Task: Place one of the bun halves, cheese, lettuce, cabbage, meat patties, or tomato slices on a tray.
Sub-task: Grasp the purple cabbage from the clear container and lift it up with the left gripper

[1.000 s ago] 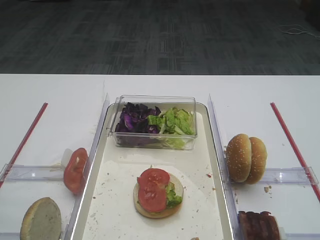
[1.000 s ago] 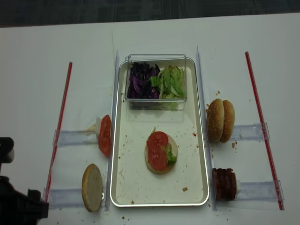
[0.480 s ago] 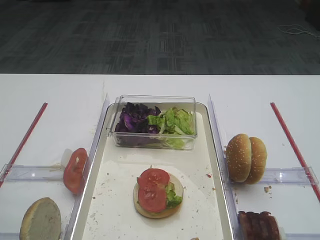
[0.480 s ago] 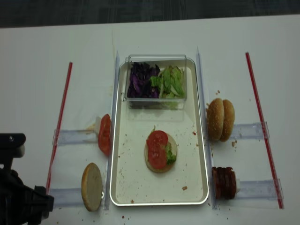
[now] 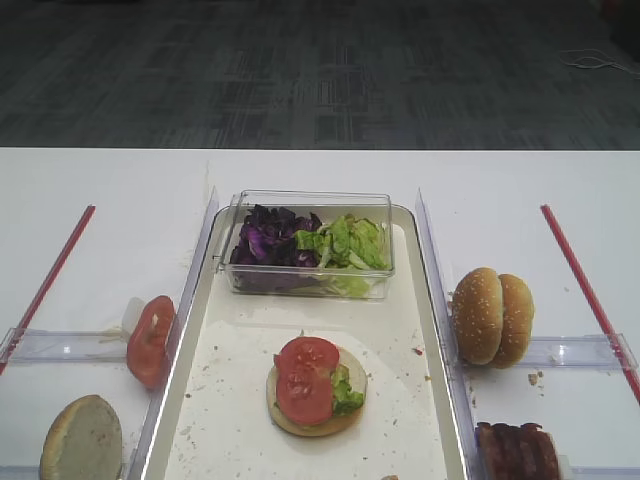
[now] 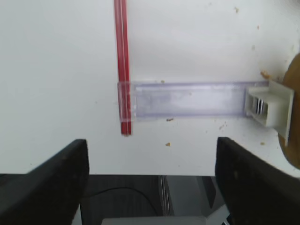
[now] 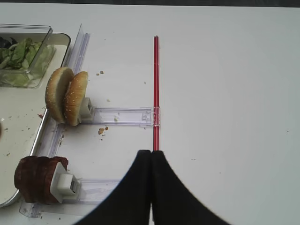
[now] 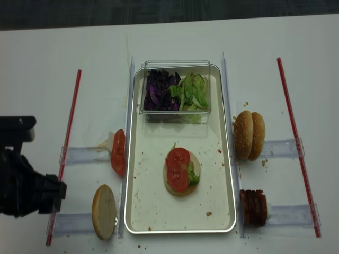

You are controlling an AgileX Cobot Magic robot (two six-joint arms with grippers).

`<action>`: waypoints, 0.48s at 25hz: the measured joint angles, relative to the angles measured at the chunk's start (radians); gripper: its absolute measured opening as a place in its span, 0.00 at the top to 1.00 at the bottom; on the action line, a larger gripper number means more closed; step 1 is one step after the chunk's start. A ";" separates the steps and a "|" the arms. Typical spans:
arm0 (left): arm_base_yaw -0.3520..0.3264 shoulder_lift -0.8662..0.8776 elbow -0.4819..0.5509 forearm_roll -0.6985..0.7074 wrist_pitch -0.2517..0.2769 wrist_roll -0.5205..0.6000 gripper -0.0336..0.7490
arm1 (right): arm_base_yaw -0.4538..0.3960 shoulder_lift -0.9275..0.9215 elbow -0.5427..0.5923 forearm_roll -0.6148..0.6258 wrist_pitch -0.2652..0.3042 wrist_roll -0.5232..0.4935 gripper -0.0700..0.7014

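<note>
Left of the tray (image 8: 228,159), the left gripper (image 6: 152,161) hovers with jaws spread wide and empty. The lone bun half (image 8: 104,211), standing on edge against the tray's left rim, lies just to the gripper's right, its long axis along the rim; this arm seems nearer. Right of the tray, the right gripper (image 7: 151,161) is partly open, empty. Only the right wrist view shows its jaws.

One high view faces across the white counter (image 5: 100,180) toward dark floor; the other looks nearly straight down. Both share the off-white, silver-rimmed rectangular tray (image 8: 139,211). Each wrist camera looks closely down at one red strip (image 7: 155,84) near a counter side.
</note>
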 joint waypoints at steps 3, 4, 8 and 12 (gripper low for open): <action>0.000 0.111 -0.087 0.002 -0.018 0.000 0.26 | 0.000 0.000 0.000 0.000 0.000 0.000 0.50; 0.000 0.151 -0.122 0.002 -0.022 0.000 0.26 | 0.000 0.000 0.000 0.000 0.000 0.000 0.50; 0.000 0.298 -0.274 0.002 -0.029 0.002 0.26 | 0.000 0.000 0.000 0.000 0.000 0.000 0.50; 0.000 0.431 -0.432 0.002 -0.029 0.003 0.26 | 0.000 0.000 0.000 0.000 0.000 0.000 0.50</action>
